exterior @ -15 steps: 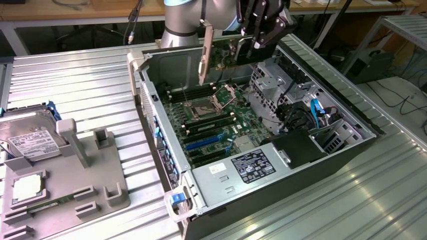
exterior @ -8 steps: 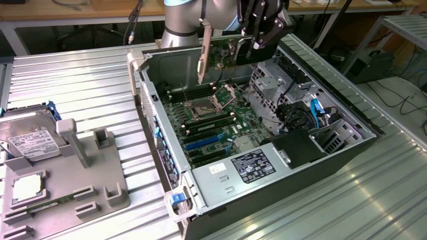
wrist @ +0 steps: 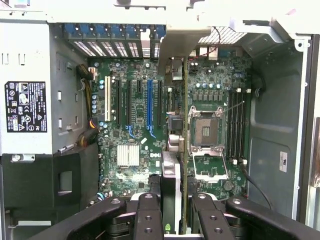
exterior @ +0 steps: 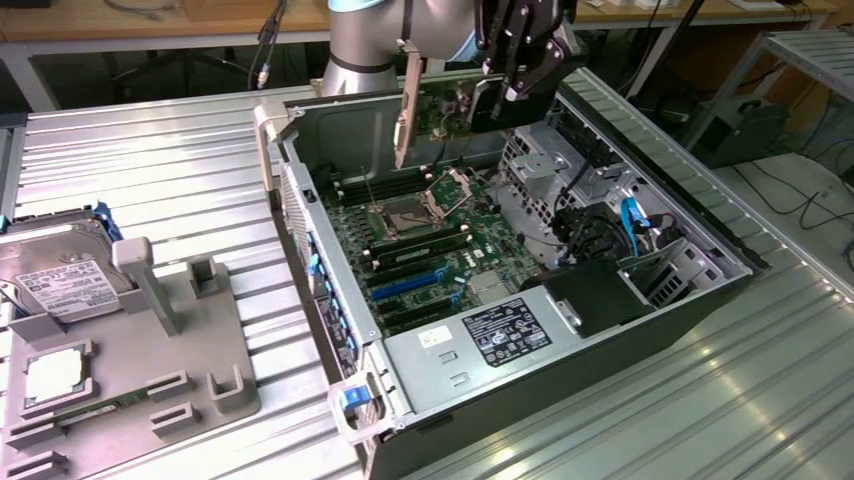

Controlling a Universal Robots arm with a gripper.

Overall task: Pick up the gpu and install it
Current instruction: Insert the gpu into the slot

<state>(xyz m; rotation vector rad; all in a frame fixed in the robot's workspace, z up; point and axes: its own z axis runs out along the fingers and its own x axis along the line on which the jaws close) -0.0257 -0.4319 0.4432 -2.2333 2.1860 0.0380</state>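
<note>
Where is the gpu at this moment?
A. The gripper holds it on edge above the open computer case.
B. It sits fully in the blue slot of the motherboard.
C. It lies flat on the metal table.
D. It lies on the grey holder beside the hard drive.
A: the gripper is shut on the gpu, which hangs on edge over the motherboard inside the open computer case.

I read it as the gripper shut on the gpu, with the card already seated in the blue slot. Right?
Not seated. The gripper is shut on the gpu, but the card hangs above the motherboard, as the exterior view shows; in the wrist view the blue slot is empty.
</note>
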